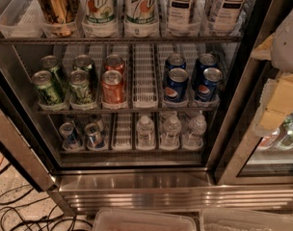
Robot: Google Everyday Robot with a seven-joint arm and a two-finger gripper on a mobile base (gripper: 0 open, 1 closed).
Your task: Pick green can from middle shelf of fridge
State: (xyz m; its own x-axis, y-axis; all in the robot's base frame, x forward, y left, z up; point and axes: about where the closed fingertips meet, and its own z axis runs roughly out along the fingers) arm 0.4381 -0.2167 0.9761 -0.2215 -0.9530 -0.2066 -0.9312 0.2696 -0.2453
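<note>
Two green cans front left lanes of middle shelf; green can, dark with pale mottled print, stands upright at front of second lane from left, between brighter green can and red-orange can. Blue Pepsi cans at right of same shelf. Fridge steel frame below. Gripper at right edge, outside shelves, well apart from cans; open

You see four green cans, two red cans, four Pepsi cans, two 7UP cans, one gold can, two tea bottles, three water bottles, one gripper at the right edge.
</note>
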